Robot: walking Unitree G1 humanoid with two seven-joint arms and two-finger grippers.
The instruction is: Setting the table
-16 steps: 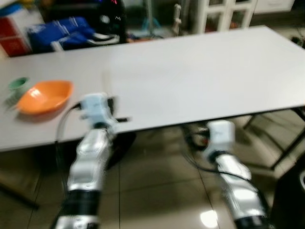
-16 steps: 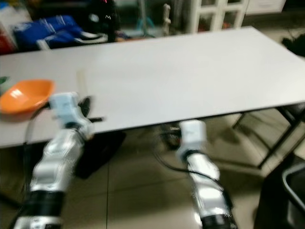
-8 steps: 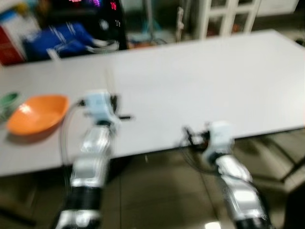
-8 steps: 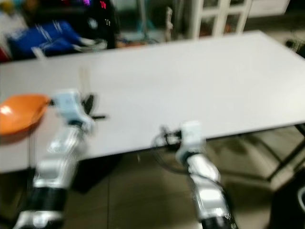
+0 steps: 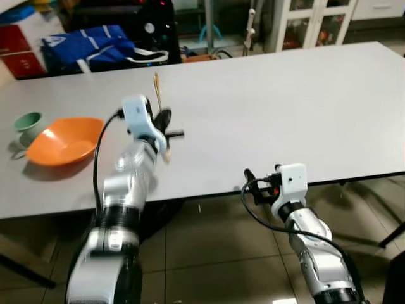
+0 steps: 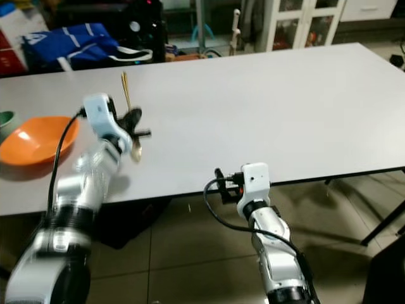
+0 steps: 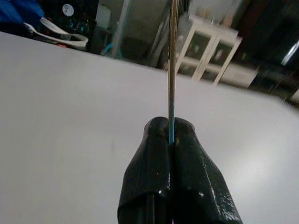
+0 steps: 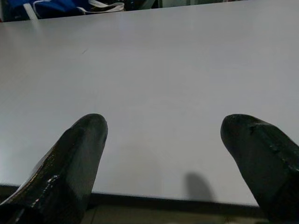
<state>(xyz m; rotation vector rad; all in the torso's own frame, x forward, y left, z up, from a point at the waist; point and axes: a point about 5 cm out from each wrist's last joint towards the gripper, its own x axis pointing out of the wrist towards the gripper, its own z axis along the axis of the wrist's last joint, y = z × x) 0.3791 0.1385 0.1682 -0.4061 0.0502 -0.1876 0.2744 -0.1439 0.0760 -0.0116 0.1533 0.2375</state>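
Note:
My left gripper (image 5: 163, 121) is raised over the white table (image 5: 285, 101), left of centre, and is shut on a thin gold spoon (image 5: 157, 88). The handle points up and the bowl hangs below the fingers. In the left wrist view the two black fingers (image 7: 159, 154) pinch the slim shaft of the spoon (image 7: 172, 70). An orange bowl (image 5: 63, 139) lies on the table's left part, with a small green cup (image 5: 28, 123) beside it. My right gripper (image 8: 163, 140) is open at the table's near edge, fingers wide apart, nothing between them.
Behind the table are a blue bag (image 5: 88, 44), dark clutter and a white cabinet (image 5: 304, 25). Black table legs (image 5: 386, 228) stand at the right over the glossy tiled floor. The table's middle and right are bare.
The view has shifted and sharpened. My left arm has kept the spoon at about the same height over the table. My right gripper has stayed at the table's near edge.

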